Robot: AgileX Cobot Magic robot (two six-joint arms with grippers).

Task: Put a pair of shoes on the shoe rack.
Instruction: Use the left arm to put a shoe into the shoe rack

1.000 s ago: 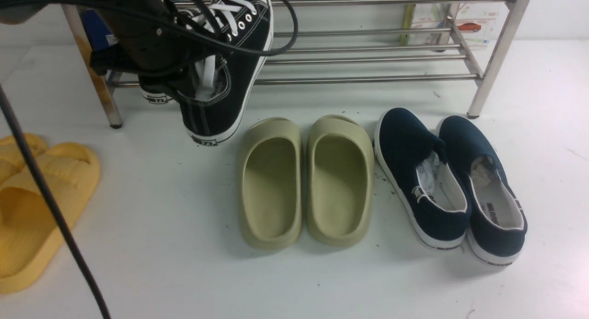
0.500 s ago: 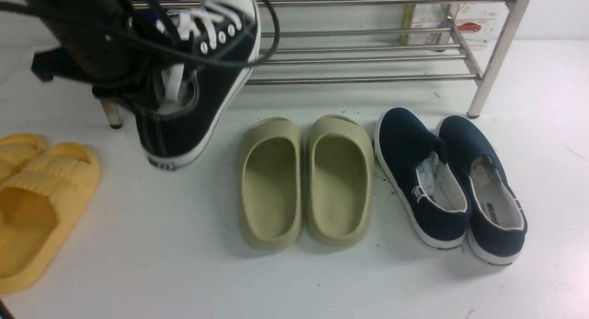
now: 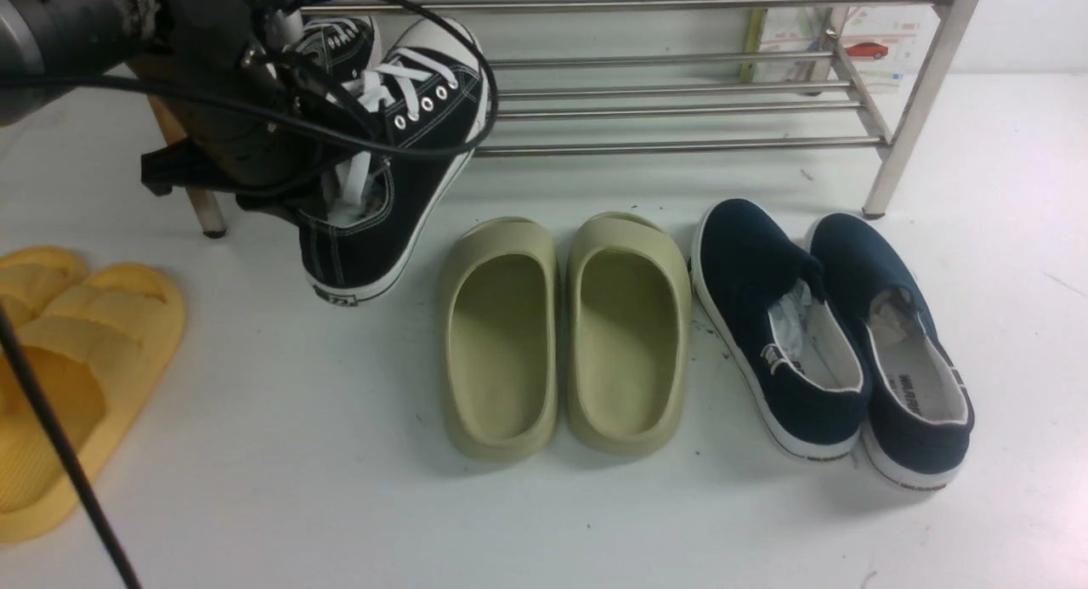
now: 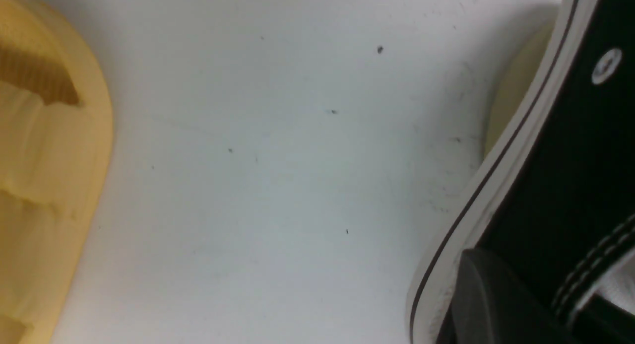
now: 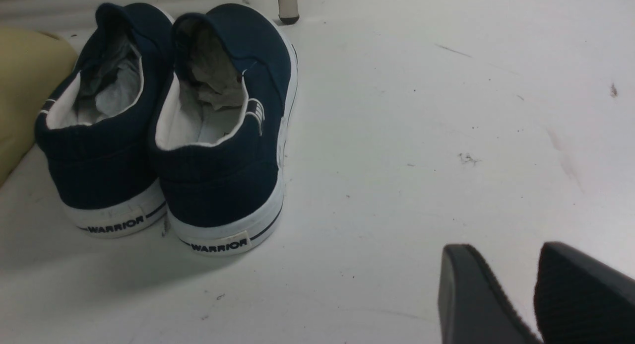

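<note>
- Left tool: pressed together, pinching one black sneaker near its opening, we judge to leave its sole free for landing.
- Just beyond: second black sneaker; support unclear. Two in all.
- Behind them: one shoe rack.
- Rightward: two olive slides, then two navy slip-ons.
- Farther right: right tool, tips spread.

Shoe display area, metal rack, paired footwear
</note>
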